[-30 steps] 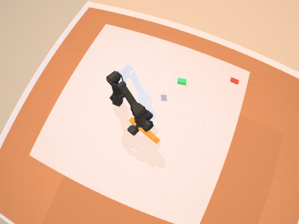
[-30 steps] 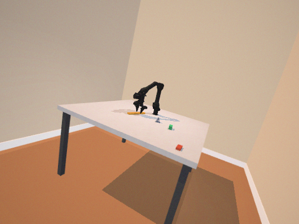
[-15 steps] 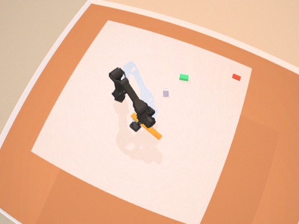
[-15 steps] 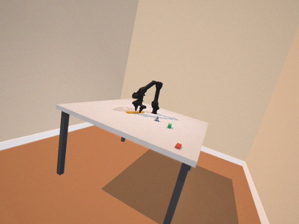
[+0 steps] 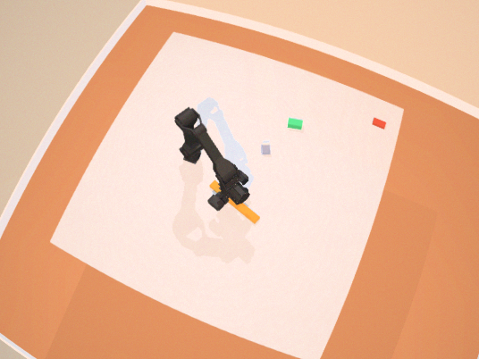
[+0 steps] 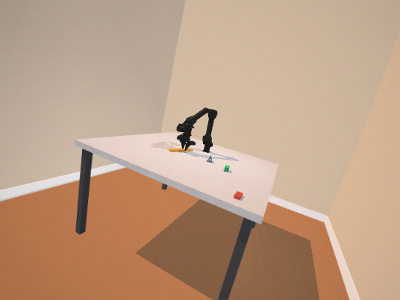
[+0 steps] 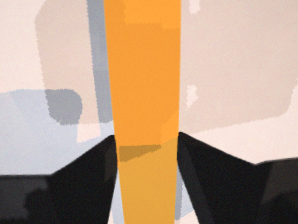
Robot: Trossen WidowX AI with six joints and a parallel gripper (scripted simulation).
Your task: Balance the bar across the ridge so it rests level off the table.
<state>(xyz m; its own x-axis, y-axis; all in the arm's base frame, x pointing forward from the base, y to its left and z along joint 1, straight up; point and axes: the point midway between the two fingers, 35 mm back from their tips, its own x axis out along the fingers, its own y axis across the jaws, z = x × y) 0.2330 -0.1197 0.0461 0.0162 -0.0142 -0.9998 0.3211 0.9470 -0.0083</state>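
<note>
The hand (image 5: 229, 194) (image 6: 185, 148) (image 7: 147, 137) grips the orange bar (image 5: 245, 212) (image 6: 175, 150) (image 7: 144, 75), well apart from the grey ridge (image 5: 265, 149) (image 6: 210, 159), green block (image 5: 295, 124) (image 6: 227, 169) and red block (image 5: 379, 123) (image 6: 238, 195).

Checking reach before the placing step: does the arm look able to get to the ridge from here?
Probably yes. The gripper is at the orange bar, and nothing stands between there and the grey ridge.

My top view: black jointed arm w/ its parallel-jaw gripper (image 5: 230, 196) over the long flat orange bar (image 5: 248, 212), which runs from 10 to 4 o'clock. Up at 1 o'clock from the gripper: small grey-violet ridge block (image 5: 265, 149), then green rectangular block (image 5: 295, 124); red rectangular block (image 5: 379, 123), approx 2 o'clock, near the tabletop's (image 5: 277, 277) edge.
</note>
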